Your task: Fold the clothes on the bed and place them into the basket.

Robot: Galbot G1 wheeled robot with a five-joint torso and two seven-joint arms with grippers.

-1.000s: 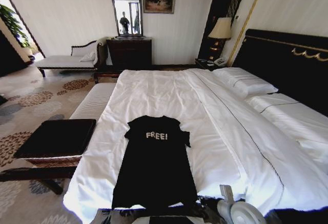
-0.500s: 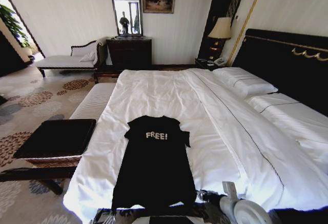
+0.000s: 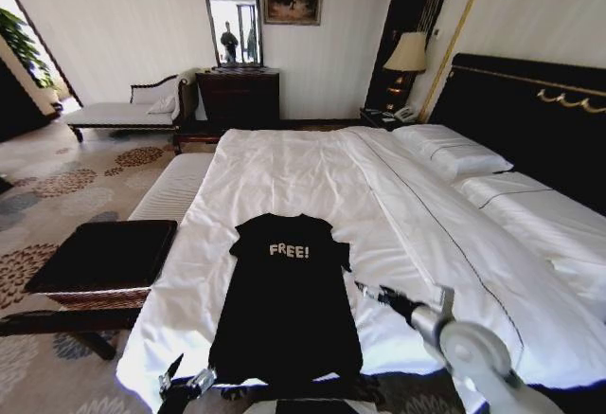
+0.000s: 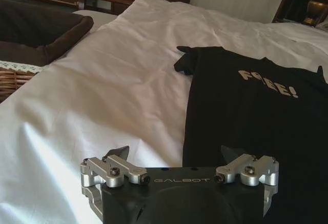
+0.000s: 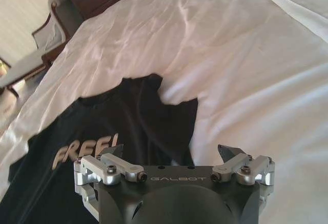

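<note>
While the black T-shirt [image 3: 286, 298] lies flat and face up on the white duvet of the bed [image 3: 312, 172], "FREE!" lettering toward the far side, both arms are reaching in from the near edge. Right gripper [image 3: 369, 290] sits at the end of an arm stretched diagonally over the duvet from the lower right, its tip just beside the shirt's right edge, a bit below the sleeve. From the right wrist view the right gripper [image 5: 171, 153] has its jaws spread wide with nothing between them, hovering over the shirt's edge and sleeve area.

Left gripper [image 3: 186, 383] is low down by the shirt's bottom left corner, right at the near edge of the bed. In its wrist view the left gripper [image 4: 177, 153] is also wide open and empty, straddling the line where shirt meets duvet.

Basket [image 3: 99, 258] with the black top and wicker sides is on the bench left of the bed, close to it.
</note>
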